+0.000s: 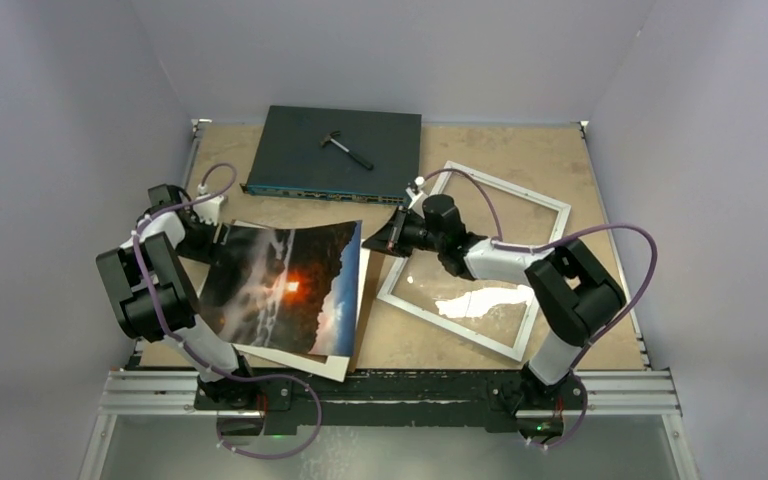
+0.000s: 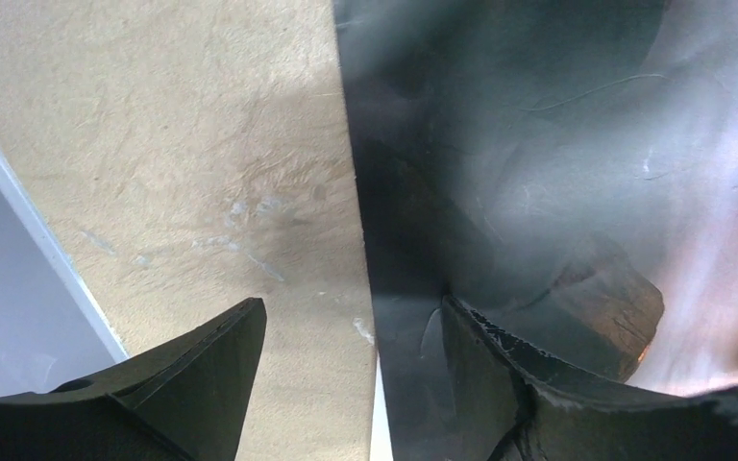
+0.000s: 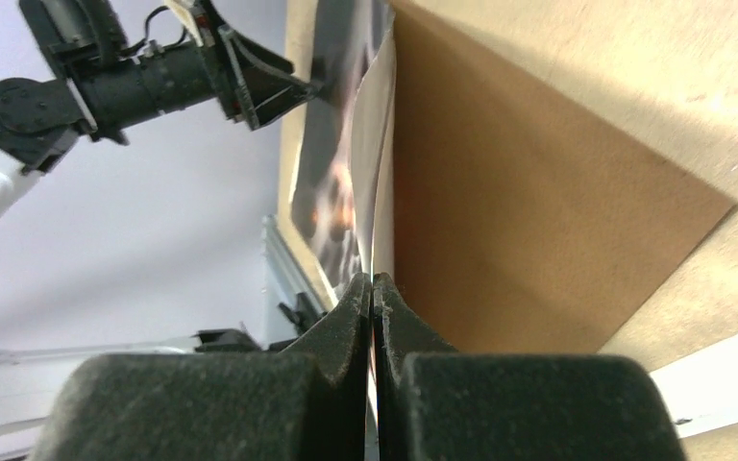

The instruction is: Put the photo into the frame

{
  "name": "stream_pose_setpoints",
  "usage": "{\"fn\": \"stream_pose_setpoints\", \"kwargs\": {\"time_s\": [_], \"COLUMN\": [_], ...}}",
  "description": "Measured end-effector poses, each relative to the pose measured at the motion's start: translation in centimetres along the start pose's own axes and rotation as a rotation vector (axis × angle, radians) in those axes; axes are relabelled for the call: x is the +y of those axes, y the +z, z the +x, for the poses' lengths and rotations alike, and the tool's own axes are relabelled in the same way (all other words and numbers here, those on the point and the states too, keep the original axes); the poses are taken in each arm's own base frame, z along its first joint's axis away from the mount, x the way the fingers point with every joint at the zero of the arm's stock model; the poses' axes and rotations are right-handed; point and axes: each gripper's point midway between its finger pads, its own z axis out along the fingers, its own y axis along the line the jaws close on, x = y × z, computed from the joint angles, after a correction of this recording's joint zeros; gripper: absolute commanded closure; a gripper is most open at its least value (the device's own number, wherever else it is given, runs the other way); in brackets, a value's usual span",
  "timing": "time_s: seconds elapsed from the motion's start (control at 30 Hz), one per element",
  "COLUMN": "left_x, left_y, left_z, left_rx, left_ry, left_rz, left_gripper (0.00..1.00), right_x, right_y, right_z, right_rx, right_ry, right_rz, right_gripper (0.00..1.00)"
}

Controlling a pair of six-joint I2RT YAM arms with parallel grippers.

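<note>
The photo, dark clouds with an orange glow, lies at the left-centre of the table with its far right corner lifted. My right gripper is shut on that corner; in the right wrist view the fingertips pinch the thin edge of the photo. My left gripper is open at the photo's far left corner; in the left wrist view the photo's edge runs between the spread fingers. The white frame with its glass lies flat to the right, under my right arm.
A dark network switch with a small hammer on it sits at the back. A white mat sheet shows under the photo. A brown backing board lies beneath them. Side walls stand close on both sides.
</note>
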Motion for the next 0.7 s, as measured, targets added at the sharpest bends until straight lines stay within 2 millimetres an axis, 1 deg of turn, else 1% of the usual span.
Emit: {"fn": "stream_pose_setpoints", "kwargs": {"time_s": [0.1,0.17,0.23,0.27,0.37,0.43,0.47,0.57,0.63,0.7], "left_x": [-0.6,-1.1,-1.3,-1.1,-0.2,0.3,0.3,-0.2,-0.6,-1.2], "left_y": [0.0,-0.3,-1.2,-1.9,-3.9,-5.0,-5.3,-5.4,-5.1,-4.4], "left_z": [-0.2,-0.7,-1.9,-2.8,-6.2,-8.0,-8.5,-8.2,-7.5,-6.3], "left_rx": [0.021,0.031,0.016,0.0,-0.075,-0.123,-0.136,-0.126,-0.11,-0.083], "left_ry": [-0.008,-0.016,-0.022,-0.024,-0.026,-0.017,-0.015,-0.021,-0.026,-0.033], "left_rz": [0.042,0.087,0.117,0.127,0.131,0.128,0.13,0.151,0.166,0.182], "left_gripper": [0.23,0.2,0.11,0.09,0.06,0.05,0.04,0.04,0.04,0.04], "right_x": [0.7,2.4,5.6,7.3,11.8,14.2,14.9,16.3,16.6,16.7], "right_y": [0.0,-0.1,-0.2,-0.4,-1.4,-2.3,-2.8,-3.7,-4.0,-4.2], "right_z": [-1.2,-2.5,-4.6,-5.6,-8.0,-9.0,-9.4,-10.4,-10.9,-11.2], "right_rx": [-0.017,-0.038,-0.079,-0.1,-0.164,-0.197,-0.21,-0.247,-0.26,-0.268], "right_ry": [-0.052,-0.1,-0.164,-0.196,-0.277,-0.321,-0.339,-0.386,-0.409,-0.426], "right_rz": [0.039,0.045,0.019,-0.003,-0.061,-0.089,-0.095,-0.084,-0.066,-0.044], "right_gripper": [1.0,1.0,1.0,1.0,1.0,1.0,1.0,1.0,1.0,1.0]}}
